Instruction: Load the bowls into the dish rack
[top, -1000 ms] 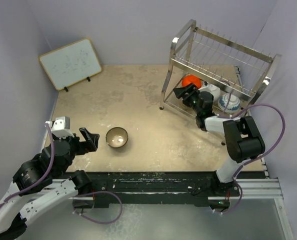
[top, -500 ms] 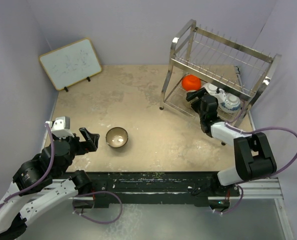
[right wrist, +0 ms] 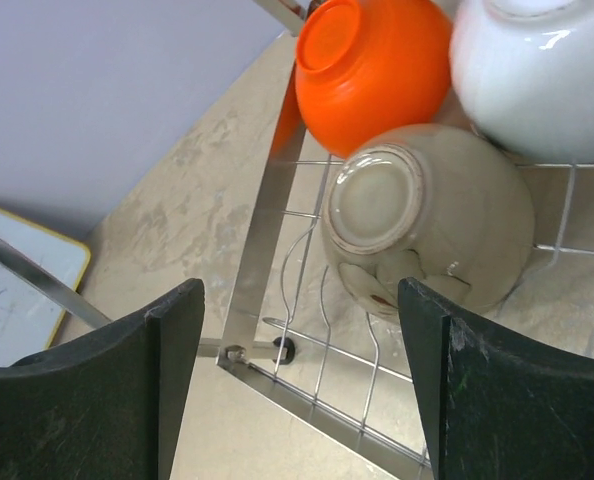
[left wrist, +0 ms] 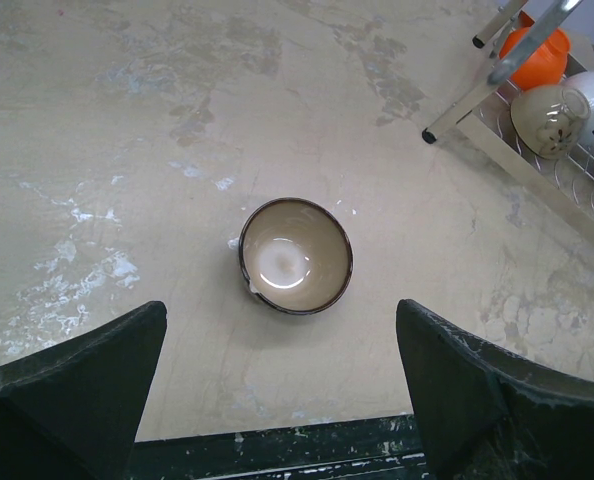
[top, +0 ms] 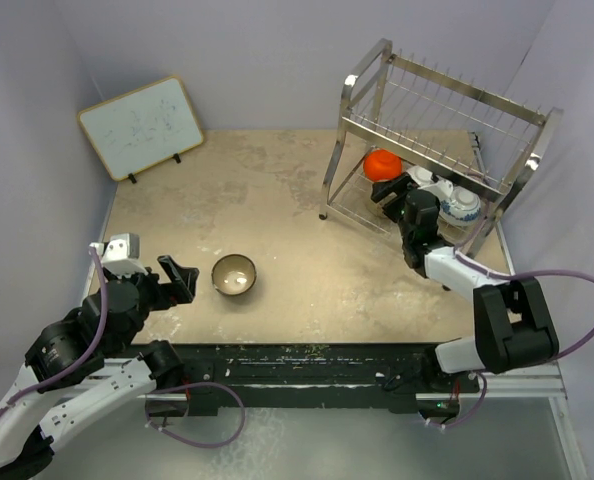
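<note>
Bare table (top: 297, 190) surrounds the tan-brown bowl (left wrist: 295, 256) on every side, open to the left gripper (left wrist: 277, 390), whose jaws are spread wide. At the dish rack (right wrist: 264, 225), the frame tube and wire floor hem in the right gripper (right wrist: 297, 370). The beige bowl (right wrist: 427, 215), orange bowl (right wrist: 372, 65) and white bowl (right wrist: 537, 75) are packed close and block the way ahead.

No legible txt; whiteboard (top: 140, 127) has faint scribbles, too small to read.

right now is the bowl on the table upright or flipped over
Upright. The bowl sits on the table rim up, its pale inside showing and empty, outside the rack.
</note>
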Robot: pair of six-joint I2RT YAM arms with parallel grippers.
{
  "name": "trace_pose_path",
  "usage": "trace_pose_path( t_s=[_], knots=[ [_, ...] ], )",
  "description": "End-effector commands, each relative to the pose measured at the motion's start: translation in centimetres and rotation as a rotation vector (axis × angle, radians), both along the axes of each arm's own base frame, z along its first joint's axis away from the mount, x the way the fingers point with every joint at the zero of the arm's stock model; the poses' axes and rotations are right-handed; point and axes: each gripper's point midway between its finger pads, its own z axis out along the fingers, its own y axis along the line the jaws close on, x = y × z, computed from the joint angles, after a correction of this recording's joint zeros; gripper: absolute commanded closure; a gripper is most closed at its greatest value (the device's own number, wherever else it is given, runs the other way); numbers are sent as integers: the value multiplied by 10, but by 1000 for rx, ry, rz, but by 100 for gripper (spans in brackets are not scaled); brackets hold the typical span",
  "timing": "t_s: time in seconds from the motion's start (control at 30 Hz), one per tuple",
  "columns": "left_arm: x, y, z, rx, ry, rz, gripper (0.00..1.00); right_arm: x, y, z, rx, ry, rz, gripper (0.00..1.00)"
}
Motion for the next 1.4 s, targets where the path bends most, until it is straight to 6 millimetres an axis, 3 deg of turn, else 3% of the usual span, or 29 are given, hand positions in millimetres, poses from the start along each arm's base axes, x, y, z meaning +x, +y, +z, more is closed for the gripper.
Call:
trace_pose_path(
  t_s=[0.0,0.17,0.53,0.7,0.83,1.03,1.2,1.23,1.37],
  knots=[
    [1,-2,10,-23,-35,-17,1,25,19,36,-6,-124,77,20],
    [1,-3,9,-19,-33,-17,1,38,34,42,6,-191,147,20],
    [2,-3,8,-11,-26,-12,1,70,50,44,16,-193,186,20],
    [3,-4,7,-4,-21,-12,1,86,50,13,8,-44,162,20],
    [4,-5,6,4,-15,-13,1,96,43,16,44,-16,82,20],
    [4,-5,5,4,-15,-12,1,79,19,-10,82,108,-73,19],
    [4,-5,6,2,-16,-13,1,55,-3,-25,60,206,-188,19],
    [4,-5,6,2,-17,-12,1,44,-9,-37,53,239,-214,19],
    [4,-5,6,1,-17,-14,1,25,-26,-35,62,229,-295,20]
  ],
)
